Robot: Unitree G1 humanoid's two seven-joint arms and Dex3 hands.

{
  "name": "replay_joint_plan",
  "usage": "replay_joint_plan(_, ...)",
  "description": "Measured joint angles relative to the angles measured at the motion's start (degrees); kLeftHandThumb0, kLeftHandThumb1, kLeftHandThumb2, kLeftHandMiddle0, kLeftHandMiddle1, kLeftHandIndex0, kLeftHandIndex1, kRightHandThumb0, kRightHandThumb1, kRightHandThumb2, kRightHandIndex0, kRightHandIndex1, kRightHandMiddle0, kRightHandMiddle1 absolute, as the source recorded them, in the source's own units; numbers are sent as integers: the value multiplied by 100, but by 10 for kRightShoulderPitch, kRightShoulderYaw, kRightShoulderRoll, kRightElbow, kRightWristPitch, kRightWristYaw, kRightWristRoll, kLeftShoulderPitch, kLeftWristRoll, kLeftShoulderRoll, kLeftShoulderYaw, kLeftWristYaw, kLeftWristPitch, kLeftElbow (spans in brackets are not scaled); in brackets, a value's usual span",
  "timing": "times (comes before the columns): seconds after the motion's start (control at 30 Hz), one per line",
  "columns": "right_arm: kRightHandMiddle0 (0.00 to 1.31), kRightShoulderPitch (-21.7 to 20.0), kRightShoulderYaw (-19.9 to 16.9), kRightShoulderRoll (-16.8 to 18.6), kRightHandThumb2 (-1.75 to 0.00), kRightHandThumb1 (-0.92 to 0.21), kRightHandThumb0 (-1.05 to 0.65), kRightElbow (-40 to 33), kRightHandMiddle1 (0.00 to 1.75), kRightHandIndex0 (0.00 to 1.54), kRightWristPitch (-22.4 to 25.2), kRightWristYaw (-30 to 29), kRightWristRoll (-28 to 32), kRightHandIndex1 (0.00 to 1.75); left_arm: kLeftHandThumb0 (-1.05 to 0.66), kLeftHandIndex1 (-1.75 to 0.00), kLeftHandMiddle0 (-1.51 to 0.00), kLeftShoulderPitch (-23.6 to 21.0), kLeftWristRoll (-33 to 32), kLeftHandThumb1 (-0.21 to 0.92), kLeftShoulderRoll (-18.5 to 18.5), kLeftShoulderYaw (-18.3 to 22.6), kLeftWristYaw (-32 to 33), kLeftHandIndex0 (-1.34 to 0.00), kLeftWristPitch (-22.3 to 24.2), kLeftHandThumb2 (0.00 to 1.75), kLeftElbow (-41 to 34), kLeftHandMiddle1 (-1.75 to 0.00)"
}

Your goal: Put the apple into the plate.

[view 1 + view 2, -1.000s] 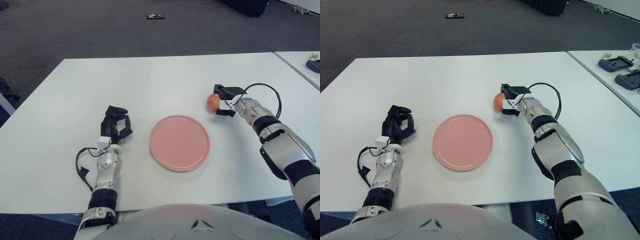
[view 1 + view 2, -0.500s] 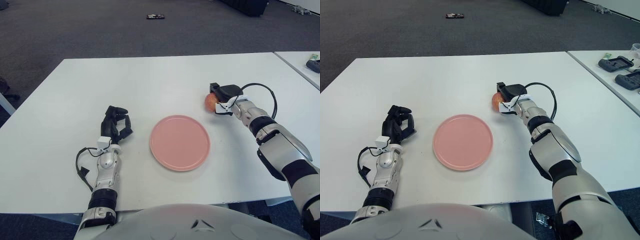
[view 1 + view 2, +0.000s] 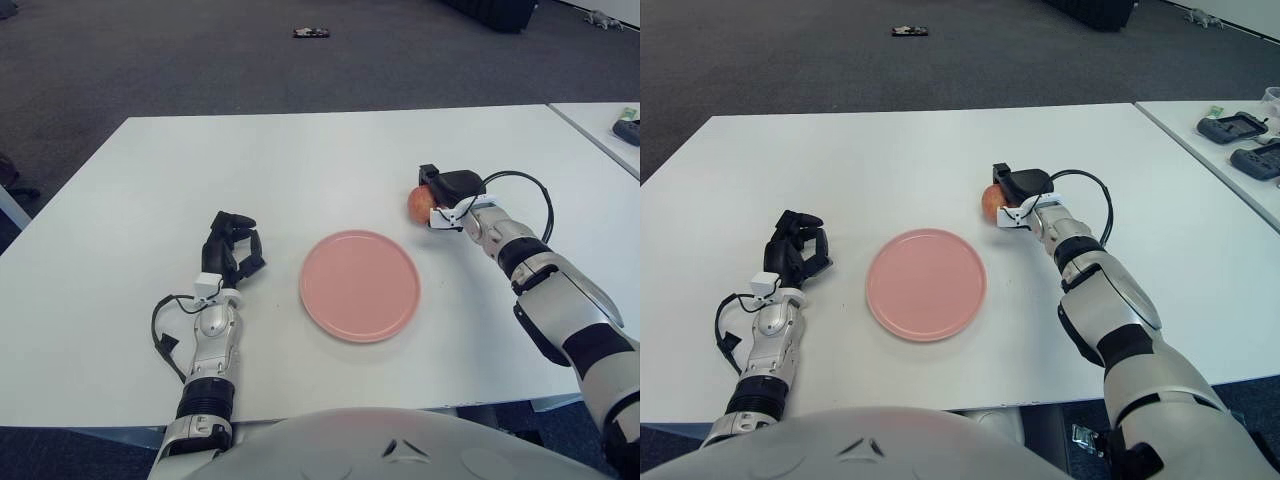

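My right hand (image 3: 447,195) was closed around the apple (image 3: 421,202), its fingers wrapping it from the right and above, just beyond the plate's (image 3: 359,285) far-right rim. The plate lay near and to the left of the hand. Left hand (image 3: 231,252) showed curled, left of plate. Count: one apple, one plate.

The plate (image 3: 360,285) lies on the table (image 3: 300,160), near its front middle. The apple (image 3: 420,203) sits behind and right of the plate, apparently clasped by the right hand (image 3: 447,194). The left hand (image 3: 232,250) shows left of the plate.
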Motion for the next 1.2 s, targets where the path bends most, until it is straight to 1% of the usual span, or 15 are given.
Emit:
replay_joint_plan(0.2,71,16,-24,-9,-146,-20,-52,-38,175,129,-25,-9,16,175,-42,-175,-82,-1,-1,49,0,0,0,-47,0,111,1,-175)
replay_joint_plan(0.37,72,59,-62,-28,-147,-19,-53,-140,175,130,-39,2,46,175,-42,-175,-82,-2,-2,49,1,0,-1,-47,-1,111,2,-175)
replay_joint_plan(0.5,72,95,-85,-42,-147,-19,-53,-225,175,130,-45,19,61,175,-42,-175,-81,-2,-2,49,1,0,-1,-47,-1,111,4,-175)
replay_joint_plan(0.73,71,145,-115,-56,-147,-19,-53,-334,175,131,-58,55,75,175,-42,-175,-78,-3,2,51,1,0,-1,-46,-2,109,6,-175)
replay_joint_plan(0.93,71,178,-135,-60,-147,-19,-52,-401,175,131,-68,87,93,175,-42,-175,-79,-5,1,51,1,1,-1,-45,-3,108,10,-175)
replay_joint_plan(1.2,72,217,-158,-60,-148,-19,-52,-476,175,130,-93,139,128,175,-42,-175,-81,-8,-2,52,1,2,-1,-45,-5,108,15,-175)
